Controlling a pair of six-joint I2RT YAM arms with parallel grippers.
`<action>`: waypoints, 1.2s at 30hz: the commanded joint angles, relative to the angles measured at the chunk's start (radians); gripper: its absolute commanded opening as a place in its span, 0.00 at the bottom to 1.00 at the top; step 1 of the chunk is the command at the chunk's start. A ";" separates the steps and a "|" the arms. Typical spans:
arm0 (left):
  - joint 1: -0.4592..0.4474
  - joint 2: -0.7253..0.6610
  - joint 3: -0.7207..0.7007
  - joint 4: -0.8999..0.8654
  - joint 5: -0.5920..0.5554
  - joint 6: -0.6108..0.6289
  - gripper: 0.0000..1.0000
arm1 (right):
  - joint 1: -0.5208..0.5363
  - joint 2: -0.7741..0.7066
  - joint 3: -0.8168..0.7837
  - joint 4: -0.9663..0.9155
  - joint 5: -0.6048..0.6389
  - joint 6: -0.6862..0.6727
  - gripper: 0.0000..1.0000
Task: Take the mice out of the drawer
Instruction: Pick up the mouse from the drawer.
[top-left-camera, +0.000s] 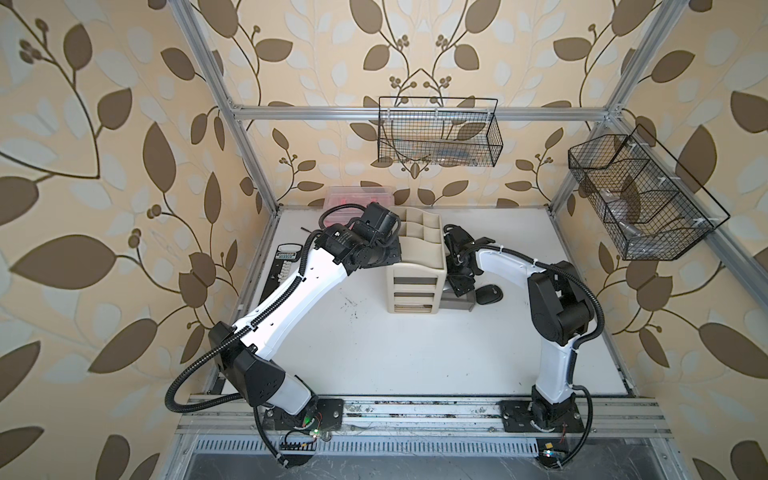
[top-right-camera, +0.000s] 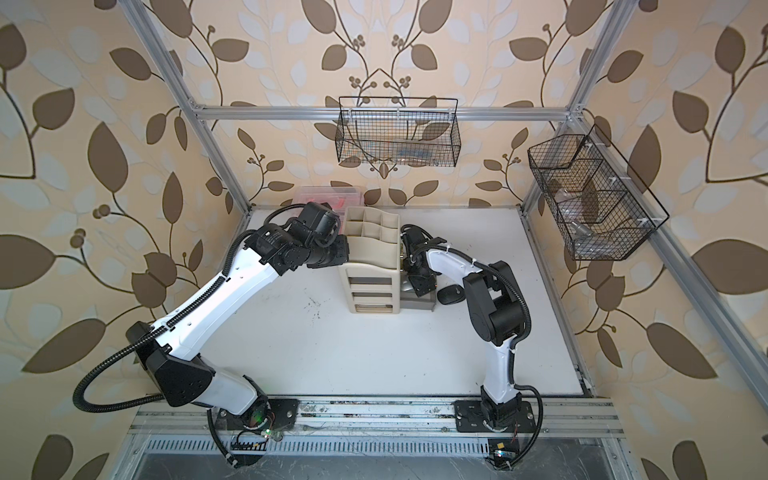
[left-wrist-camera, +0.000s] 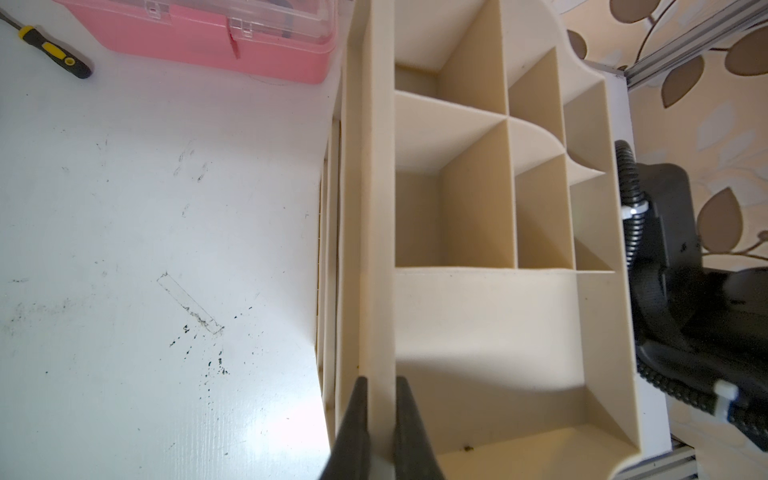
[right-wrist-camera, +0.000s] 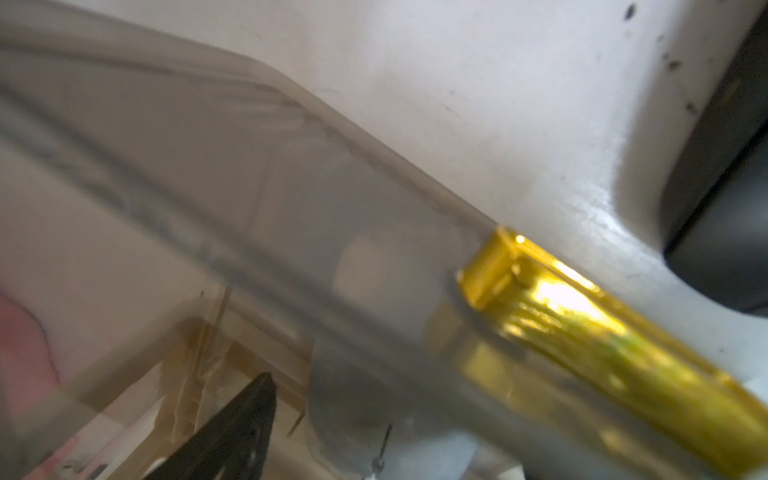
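Left arm (top-left-camera: 291, 299) reaches forward, left gripper (left-wrist-camera: 381, 382) pinched tight on organizer wall (left-wrist-camera: 376, 249). Right arm (top-left-camera: 503, 259) bent inward, right gripper (top-left-camera: 458, 286) pointing down, jaws look spread, blurry view.

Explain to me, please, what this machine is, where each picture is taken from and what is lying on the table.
This is a two-armed robot at a white table. Two pictures look down from two overhead cameras; the other two come from a camera on each wrist. In the middle stands a beige organiser, with open compartments above small drawers. The left gripper is shut on its rim, seemingly to steady it. The right gripper hangs over a grey drawer beside the organiser; it is wide open. One black mouse lies next to that drawer. At the back sit a pink box and a screwdriver.
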 joint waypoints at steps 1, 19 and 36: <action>-0.004 -0.035 -0.003 0.051 -0.011 0.013 0.00 | -0.004 0.050 0.019 -0.091 0.044 -0.024 0.84; -0.004 -0.027 0.004 0.033 -0.020 0.023 0.00 | -0.017 0.058 0.063 -0.094 0.038 -0.080 0.58; -0.002 -0.014 0.018 0.009 -0.037 0.015 0.00 | -0.013 -0.055 0.059 -0.062 0.042 -0.262 0.54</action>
